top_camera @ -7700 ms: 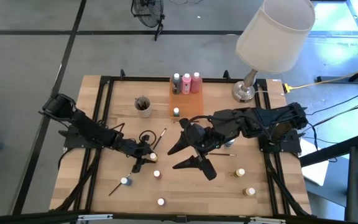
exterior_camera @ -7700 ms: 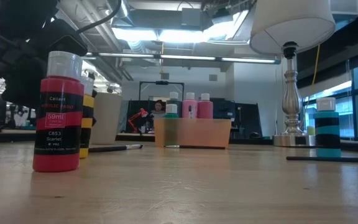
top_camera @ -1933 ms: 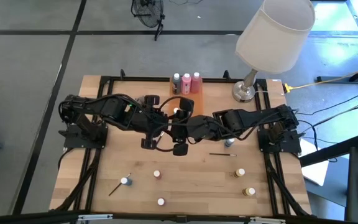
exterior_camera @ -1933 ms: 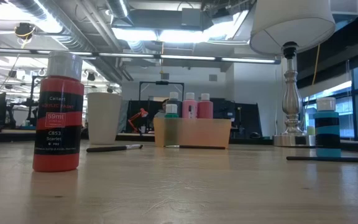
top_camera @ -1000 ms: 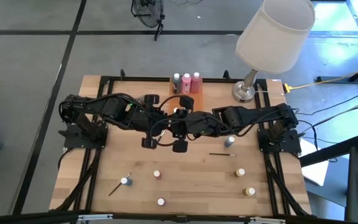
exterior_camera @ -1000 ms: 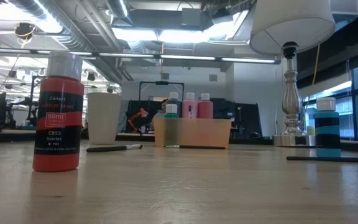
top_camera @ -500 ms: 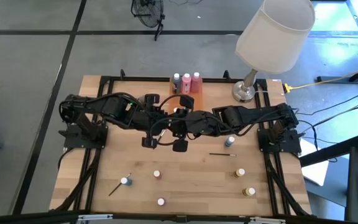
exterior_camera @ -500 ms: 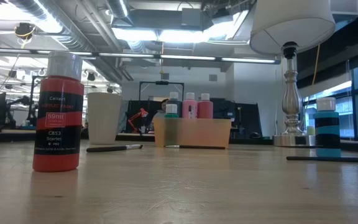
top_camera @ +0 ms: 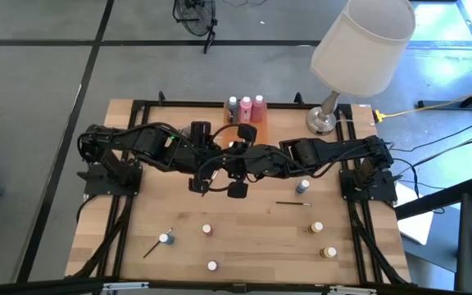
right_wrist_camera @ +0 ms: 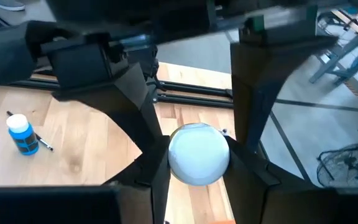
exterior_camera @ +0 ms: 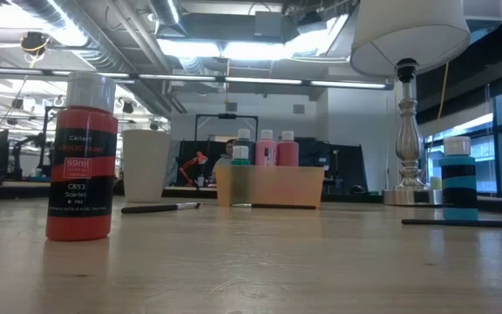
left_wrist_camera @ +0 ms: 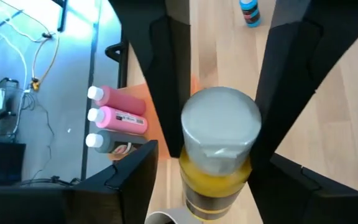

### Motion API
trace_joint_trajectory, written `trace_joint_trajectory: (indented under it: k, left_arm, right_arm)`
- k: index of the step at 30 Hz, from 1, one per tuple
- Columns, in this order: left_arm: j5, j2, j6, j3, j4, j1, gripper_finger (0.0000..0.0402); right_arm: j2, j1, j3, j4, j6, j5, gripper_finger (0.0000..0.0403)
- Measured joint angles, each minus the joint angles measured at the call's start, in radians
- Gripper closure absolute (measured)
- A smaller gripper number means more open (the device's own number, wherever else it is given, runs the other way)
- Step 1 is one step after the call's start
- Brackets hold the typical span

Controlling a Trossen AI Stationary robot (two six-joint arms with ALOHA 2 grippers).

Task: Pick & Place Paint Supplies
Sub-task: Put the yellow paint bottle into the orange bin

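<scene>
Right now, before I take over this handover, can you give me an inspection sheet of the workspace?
Surface: wooden table, bare between scattered items.
Job's things: yellow paint pot held above the table's centre; three bottles in the orange tray; loose pots across the front half; one brush on the right side, second brush front left.
Clutter: lamp at the back right; white cup.
Pincers: right pincer closed on the pot's bottom end; left pincer around the same pot.
Cables: yellow cable off the right edge.
Surroundings: fan on the floor behind.
</scene>
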Motion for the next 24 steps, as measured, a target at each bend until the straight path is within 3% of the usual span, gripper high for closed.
trace_joint_trajectory:
  k: [7, 16, 24]
  left_arm:
    - [-0.027, -0.006, 0.083, 0.0, -0.025, -0.032, 0.0167]
    - [-0.166, -0.03, 0.085, 0.001, -0.118, -0.061, 0.0167]
    - [0.029, -0.098, -0.064, 0.001, -0.118, -0.06, 0.0171]
  right_arm:
    - [0.001, 0.002, 0.0, -0.06, 0.087, 0.014, 0.0278]
    - [-0.001, 0.002, 0.0, -0.162, 0.217, 0.034, 0.0278]
    - [-0.032, -0.025, -0.001, -0.386, 0.463, 0.062, 0.0278]
